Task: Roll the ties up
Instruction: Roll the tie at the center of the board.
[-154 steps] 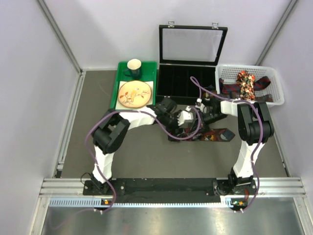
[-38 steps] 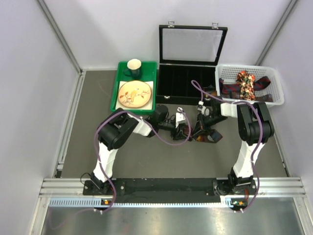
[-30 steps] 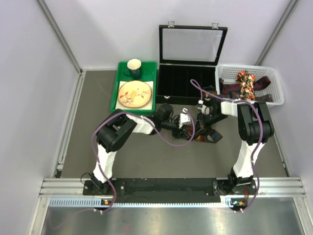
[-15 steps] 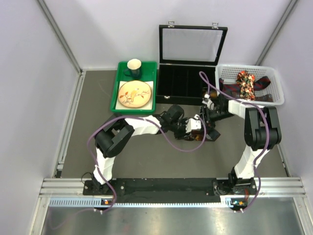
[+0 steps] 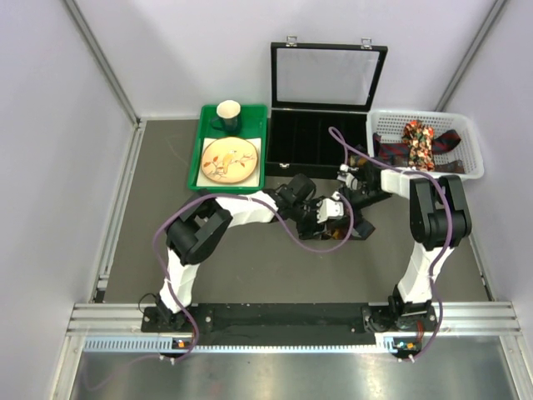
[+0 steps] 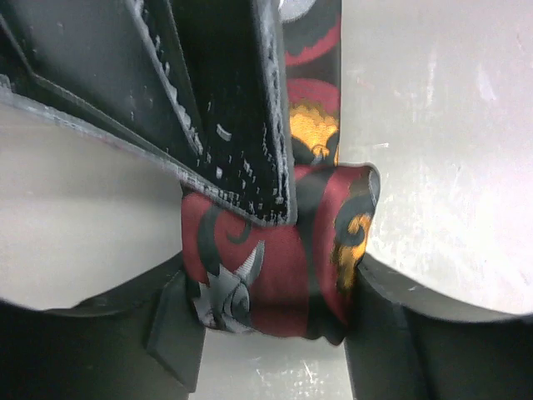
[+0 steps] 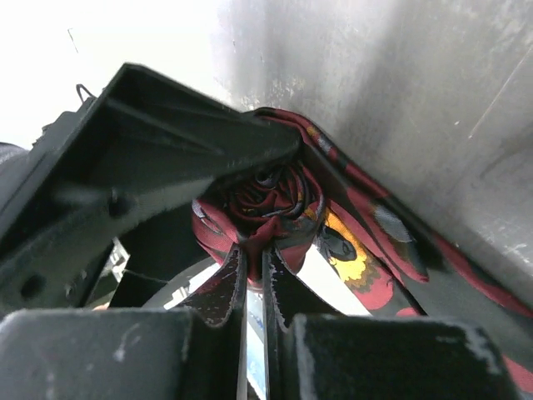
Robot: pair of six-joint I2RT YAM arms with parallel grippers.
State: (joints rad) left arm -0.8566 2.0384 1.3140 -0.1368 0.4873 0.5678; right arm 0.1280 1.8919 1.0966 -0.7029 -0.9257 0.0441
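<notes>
A dark maroon tie with grey and orange patterns lies mid-table, mostly wound into a roll. In the left wrist view the roll sits between my left gripper's two fingers, which press on both its sides. The tie's flat tail runs away from the roll. My right gripper is shut on a fold at the roll's centre; its black fingers reach over the roll. In the top view the left gripper and the right gripper meet at the roll.
A white basket at the back right holds other ties, one floral. An open black compartment box stands behind the grippers. A green tray with a plate and a cup stands at the back left.
The tie lay stretched out flat to the right five seconds ago; now most of it is wound up. My left gripper has moved right to meet the right gripper at the roll.
</notes>
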